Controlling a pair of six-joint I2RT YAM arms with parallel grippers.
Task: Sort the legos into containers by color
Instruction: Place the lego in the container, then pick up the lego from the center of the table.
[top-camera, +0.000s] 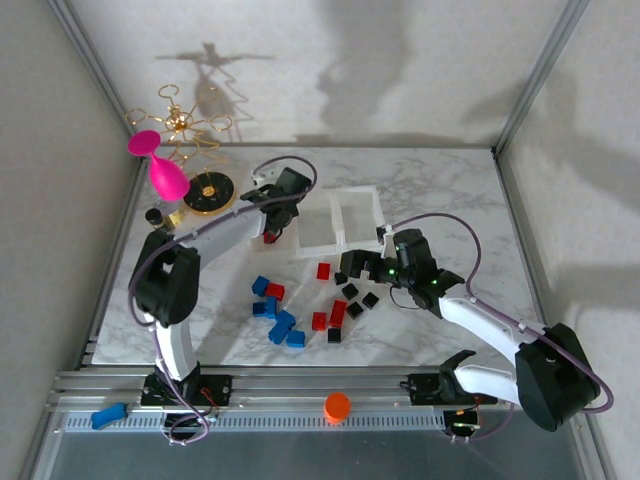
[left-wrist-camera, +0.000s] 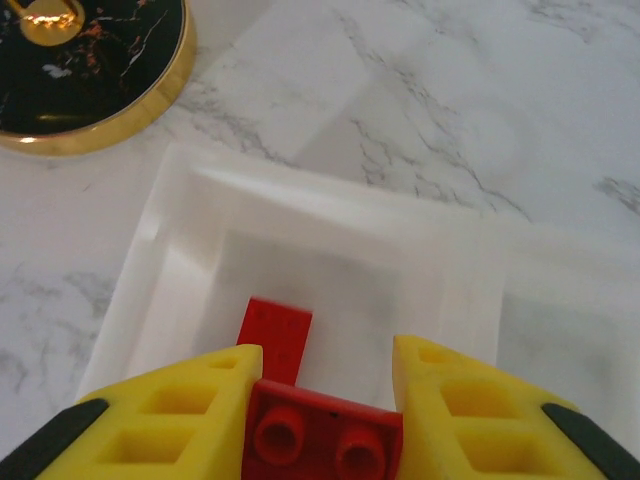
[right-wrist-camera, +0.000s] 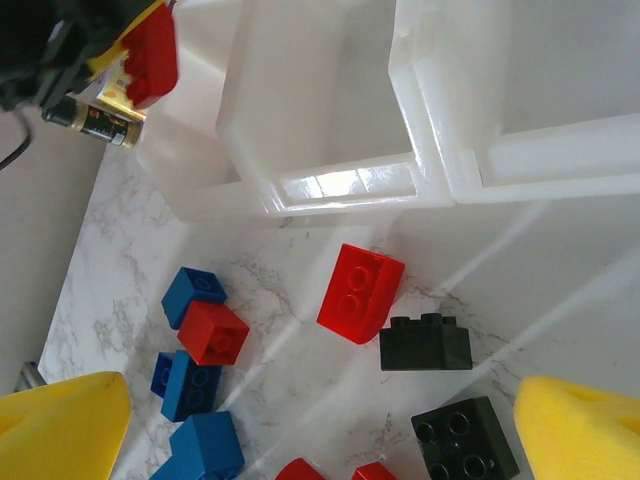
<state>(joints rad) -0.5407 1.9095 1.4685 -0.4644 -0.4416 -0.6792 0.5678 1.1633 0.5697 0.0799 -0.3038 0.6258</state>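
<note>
1. By my reading you are near the start. One red piece is binned, a second is in the grip, and every other brick lies loose on the table (top-camera: 450, 200).
2. Your left pincer (top-camera: 272, 228) is clamped on a red brick (left-wrist-camera: 320, 435), studs toward its camera. It hangs over the left bin (left-wrist-camera: 165, 250) of the three joined bins (top-camera: 355, 190).
3. One flat red piece (left-wrist-camera: 277, 338) lies on that left bin's floor, just beyond the held brick. Nothing else shows in there.
4. The middle bin (right-wrist-camera: 340, 185) and the right bin (right-wrist-camera: 560, 160) look empty, as far as their walls let you see.
5. On the table in front of the bins, the blue bricks (top-camera: 278, 318) cluster on the left. The loose red bricks (top-camera: 338, 312) are scattered through the middle, and the black bricks (top-camera: 352, 292) lie toward the right.
6. Your right pincer (top-camera: 358, 266) stands wide open and holds nothing. It is well above the black bricks, just in front of the right bin.
7. What I judge is left:
   - Release the held red brick.
   - Move the remaining reds, then all the blues and blacks.
   - No bin holds blue or black yet, so which bin takes which colour is open.
</note>
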